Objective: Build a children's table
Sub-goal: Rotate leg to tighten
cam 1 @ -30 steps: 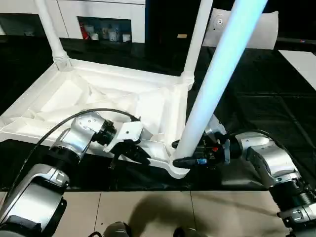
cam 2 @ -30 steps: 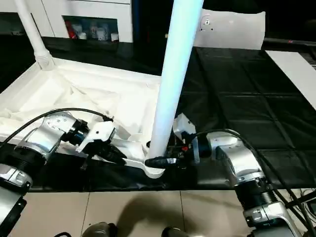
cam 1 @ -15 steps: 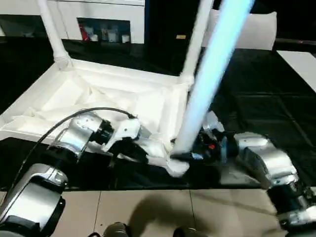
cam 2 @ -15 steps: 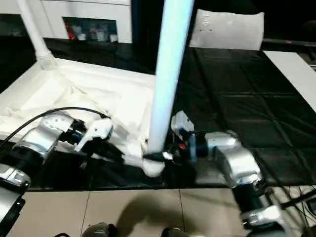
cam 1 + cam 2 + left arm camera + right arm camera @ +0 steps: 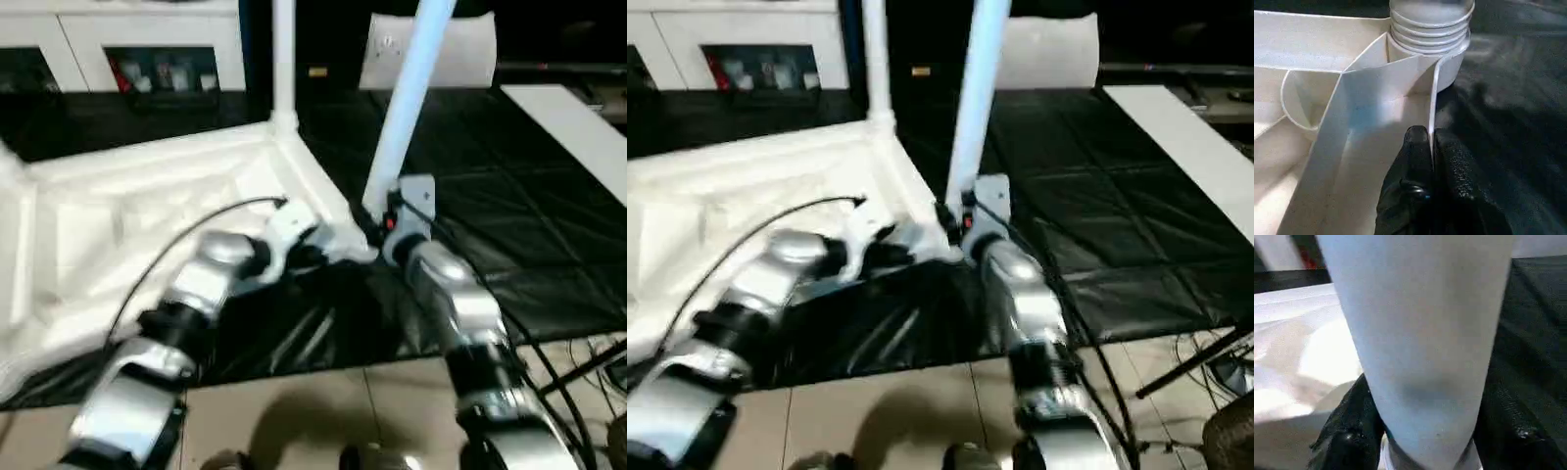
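Note:
The white tabletop (image 5: 127,225) lies upside down with its ribbed underside up. One white tube leg (image 5: 284,59) stands in the far corner socket. A second leg (image 5: 407,108) stands in the near right corner socket (image 5: 1430,34), its ribbed base seated there. My right gripper (image 5: 377,227) is shut around this leg's lower end, with a black finger (image 5: 1347,435) on each side of the tube (image 5: 1420,333). My left gripper (image 5: 1432,139) is shut on the thin rim wall of the tabletop (image 5: 1376,98) just beside that socket.
A white cabinet with glass doors (image 5: 147,49) stands at the back. A flat white board (image 5: 568,127) lies at the right on the black mat (image 5: 549,245). A white padded piece (image 5: 460,54) leans at the back. Tiled floor (image 5: 294,411) and cables (image 5: 588,362) lie in front.
The camera has swung, so the whole picture shifted. The held leg now stands more upright in its corner socket. Both grippers keep their holds.

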Controlling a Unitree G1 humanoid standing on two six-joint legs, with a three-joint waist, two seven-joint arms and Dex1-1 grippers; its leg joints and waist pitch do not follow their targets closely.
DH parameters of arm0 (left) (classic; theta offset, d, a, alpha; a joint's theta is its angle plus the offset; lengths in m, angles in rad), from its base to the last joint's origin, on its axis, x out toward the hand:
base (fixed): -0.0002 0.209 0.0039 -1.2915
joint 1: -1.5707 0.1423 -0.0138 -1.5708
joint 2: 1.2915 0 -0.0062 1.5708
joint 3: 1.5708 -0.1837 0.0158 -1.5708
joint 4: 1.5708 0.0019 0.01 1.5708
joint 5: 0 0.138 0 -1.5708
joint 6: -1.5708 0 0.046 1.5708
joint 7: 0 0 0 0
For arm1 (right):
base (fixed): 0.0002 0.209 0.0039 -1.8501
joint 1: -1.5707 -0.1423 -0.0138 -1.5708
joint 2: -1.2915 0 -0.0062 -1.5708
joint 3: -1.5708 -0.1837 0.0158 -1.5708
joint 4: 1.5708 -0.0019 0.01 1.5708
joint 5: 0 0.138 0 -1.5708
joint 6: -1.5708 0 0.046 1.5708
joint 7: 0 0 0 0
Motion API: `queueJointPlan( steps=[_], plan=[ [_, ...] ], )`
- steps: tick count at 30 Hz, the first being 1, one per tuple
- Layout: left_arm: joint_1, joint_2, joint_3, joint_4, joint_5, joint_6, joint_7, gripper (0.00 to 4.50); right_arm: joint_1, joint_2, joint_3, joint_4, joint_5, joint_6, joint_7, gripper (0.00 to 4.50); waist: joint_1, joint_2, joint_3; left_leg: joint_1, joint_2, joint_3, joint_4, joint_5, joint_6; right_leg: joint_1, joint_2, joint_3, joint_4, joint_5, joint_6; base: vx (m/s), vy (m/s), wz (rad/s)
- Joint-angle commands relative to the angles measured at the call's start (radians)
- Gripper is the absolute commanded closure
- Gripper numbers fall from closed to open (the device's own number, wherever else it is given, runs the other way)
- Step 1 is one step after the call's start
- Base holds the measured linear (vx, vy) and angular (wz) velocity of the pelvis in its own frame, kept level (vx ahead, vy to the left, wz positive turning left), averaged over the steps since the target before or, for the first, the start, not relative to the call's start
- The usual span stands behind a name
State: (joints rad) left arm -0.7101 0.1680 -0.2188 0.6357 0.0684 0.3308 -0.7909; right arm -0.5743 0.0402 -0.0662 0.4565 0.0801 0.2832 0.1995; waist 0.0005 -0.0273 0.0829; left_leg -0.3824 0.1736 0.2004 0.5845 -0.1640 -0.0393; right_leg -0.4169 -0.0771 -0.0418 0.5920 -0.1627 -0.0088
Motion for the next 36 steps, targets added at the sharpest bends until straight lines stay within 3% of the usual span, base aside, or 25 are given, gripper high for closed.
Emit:
queueJointPlan(
  steps=[1, 4, 6, 10, 14, 19, 23, 27, 32, 33, 36],
  plan=[
    [-0.035, -0.087, 0.028, -0.027, -0.035, -0.006, 0.129, 4.5, 0.002, 0.118, 0.121, 0.047, 0.029, 0.017, 0.059, 1.79, 0.002, -0.006, -0.062, 0.022, 0.047, -0.03, -0.073, -0.315, 0.007, 0.029, -0.065, 0.041, -0.094, -0.447, -0.141, 0.0, 0.0, 0.0],
    [-0.032, -0.063, 0.003, -0.033, -0.002, -0.022, 0.104, 4.5, -0.002, 0.115, 0.1, 0.048, 0.039, -0.01, 0.071, 1.76, 0.004, -0.001, -0.065, 0.017, 0.047, -0.028, -0.075, -0.284, 0.024, 0.035, -0.061, 0.04, -0.087, -0.37, -0.152, 0.0, 0.0, 0.0],
    [-0.022, -0.026, -0.006, -0.038, 0.006, -0.033, 0.075, 4.5, 0.018, 0.073, 0.115, 0.026, 0.038, -0.04, 0.141, 1.45, 0.007, 0.003, -0.066, 0.017, 0.047, -0.027, -0.074, -0.275, 0.032, 0.038, -0.061, 0.04, -0.084, -0.324, -0.167, 0.0, 0.0, 0.0],
    [-0.004, 0.043, -0.014, -0.035, 0.006, -0.092, -0.02, 4.5, 0.058, -0.024, 0.113, -0.041, 0.067, -0.053, 0.274, 1.14, 0.007, -0.001, -0.068, 0.009, 0.047, -0.026, -0.073, -0.24, 0.055, 0.049, -0.062, 0.039, -0.077, -0.264, -0.185, 0.0, 0.0, 0.0],
    [0.013, 0.107, -0.027, -0.031, -0.002, -0.14, -0.152, 4.5, 0.08, -0.133, 0.119, -0.082, 0.077, -0.085, 0.43, 0.78, 0.009, -0.001, -0.068, 0.011, 0.048, -0.025, -0.069, -0.229, 0.065, 0.05, -0.064, 0.038, -0.079, -0.284, -0.195, 0.0, 0.0, 0.0],
    [0.029, 0.185, -0.073, -0.024, -0.027, -0.231, -0.346, 4.5, 0.103, -0.27, 0.142, -0.126, 0.097, -0.107, 0.653, 0.23, 0.012, -0.003, -0.068, 0.014, 0.053, -0.023, -0.068, -0.207, 0.08, 0.05, -0.06, 0.038, -0.069, -0.215, -0.229, 0.0, 0.0, 0.0],
    [0.023, 0.217, -0.1, 0.004, -0.03, -0.309, -0.453, 4.5, 0.111, -0.339, 0.154, -0.146, 0.129, -0.091, 0.78, 0.23, 0.017, -0.002, -0.065, 0.02, 0.057, -0.021, -0.068, -0.215, 0.086, 0.046, -0.062, 0.039, -0.068, -0.211, -0.243, 0.0, 0.0, 0.0],
    [0.007, 0.236, -0.123, 0.034, -0.042, -0.359, -0.596, 4.5, 0.112, -0.417, 0.182, -0.164, 0.169, -0.071, 0.931, 0.23, 0.045, 0.0, -0.059, 0.026, 0.063, -0.019, -0.072, -0.234, 0.067, 0.043, -0.064, 0.04, -0.07, -0.247, -0.244, 0.0, 0.0, 0.0],
    [-0.002, 0.252, -0.158, 0.036, -0.049, -0.393, -0.696, 4.5, 0.113, -0.469, 0.211, -0.174, 0.184, -0.05, 1.05, 0.23, 0.062, -0.004, -0.056, 0.026, 0.064, -0.02, -0.075, -0.271, 0.043, 0.042, -0.068, 0.04, -0.072, -0.312, -0.225, 0.0, 0.0, 0.0],
    [-0.004, 0.255, -0.168, 0.036, -0.052, -0.404, -0.724, 4.5, 0.113, -0.481, 0.222, -0.177, 0.19, -0.041, 1.082, 0.5, 0.063, -0.003, -0.057, 0.027, 0.064, -0.021, -0.076, -0.272, 0.04, 0.041, -0.069, 0.04, -0.073, -0.321, -0.223, 0.0, 0.0, 0.0],
    [-0.01, 0.257, -0.179, 0.047, -0.046, -0.436, -0.774, 4.5, 0.116, -0.5, 0.244, -0.185, 0.204, -0.03, 1.138, 0.64, 0.066, -0.005, -0.057, 0.025, 0.065, -0.021, -0.076, -0.267, 0.042, 0.041, -0.069, 0.039, -0.072, -0.318, -0.219, 0.0, 0.0, 0.0]
  ],
)
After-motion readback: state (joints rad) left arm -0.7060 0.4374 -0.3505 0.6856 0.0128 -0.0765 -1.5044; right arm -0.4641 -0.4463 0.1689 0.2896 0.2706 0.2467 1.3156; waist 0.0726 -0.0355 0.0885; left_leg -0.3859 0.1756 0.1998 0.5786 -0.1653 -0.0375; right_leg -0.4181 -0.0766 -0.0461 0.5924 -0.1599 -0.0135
